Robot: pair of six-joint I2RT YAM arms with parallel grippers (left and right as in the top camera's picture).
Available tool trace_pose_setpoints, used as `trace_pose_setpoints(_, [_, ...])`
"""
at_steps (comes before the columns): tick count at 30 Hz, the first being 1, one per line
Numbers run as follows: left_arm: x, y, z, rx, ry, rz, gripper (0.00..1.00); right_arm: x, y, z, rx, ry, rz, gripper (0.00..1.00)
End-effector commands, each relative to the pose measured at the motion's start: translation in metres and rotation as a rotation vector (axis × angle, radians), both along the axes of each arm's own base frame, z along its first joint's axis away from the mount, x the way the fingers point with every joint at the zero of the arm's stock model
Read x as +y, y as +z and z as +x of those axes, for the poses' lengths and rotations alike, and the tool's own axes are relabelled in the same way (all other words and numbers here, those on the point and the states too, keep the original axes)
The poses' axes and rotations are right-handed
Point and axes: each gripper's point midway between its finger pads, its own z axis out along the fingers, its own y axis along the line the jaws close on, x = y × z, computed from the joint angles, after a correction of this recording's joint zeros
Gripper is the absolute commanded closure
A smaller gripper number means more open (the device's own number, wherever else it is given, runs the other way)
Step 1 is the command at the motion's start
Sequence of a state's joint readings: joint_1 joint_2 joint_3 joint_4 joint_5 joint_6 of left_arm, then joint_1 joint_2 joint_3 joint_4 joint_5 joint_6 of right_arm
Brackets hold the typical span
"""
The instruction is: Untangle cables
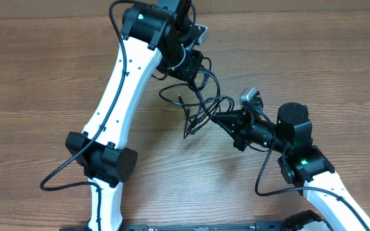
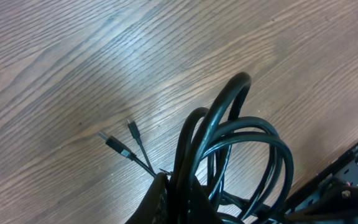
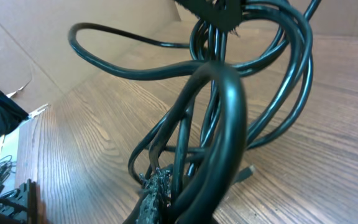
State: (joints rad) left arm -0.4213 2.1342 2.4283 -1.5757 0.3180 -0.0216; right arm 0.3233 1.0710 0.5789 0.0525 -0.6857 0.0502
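The cables [image 1: 198, 97] form a knotted bundle of thin black loops held above the wooden table [image 1: 37, 77], between my two grippers. My left gripper [image 1: 189, 68] is shut on the bundle's far end. In the left wrist view its dark fingers [image 2: 160, 196] pinch the cables [image 2: 232, 143], and two small plug ends [image 2: 114, 144] hang free over the wood. My right gripper [image 1: 221, 119] is shut on the near end. In the right wrist view its worn fingertips [image 3: 157, 186] clamp the cables [image 3: 225, 99], and a plug [image 3: 247, 171] lies near the table.
A cardboard wall [image 3: 36, 37] stands at the table's far side. Thicker black wires [image 1: 56, 176] trail from both arms. The right arm [image 2: 347, 180] shows at the lower right of the left wrist view, close to the bundle.
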Motion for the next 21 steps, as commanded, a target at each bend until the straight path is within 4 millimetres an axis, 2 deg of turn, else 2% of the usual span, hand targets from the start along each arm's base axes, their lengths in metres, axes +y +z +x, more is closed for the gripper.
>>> trace_pose_setpoints(1, [0.034,0.005,0.025,-0.069,0.131,0.074,0.96,0.008,0.007,-0.013,0.015,0.079,0.021,0.96])
trace_pose_setpoints(10, [0.064,0.005,0.039,-0.067,0.222,0.081,0.96,0.004,-0.018,-0.025,0.15,0.077,-0.02,0.96])
trace_pose_setpoints(21, [0.116,0.003,0.052,-0.034,0.375,0.082,0.96,0.0,-0.036,-0.036,0.256,0.075,-0.051,0.96])
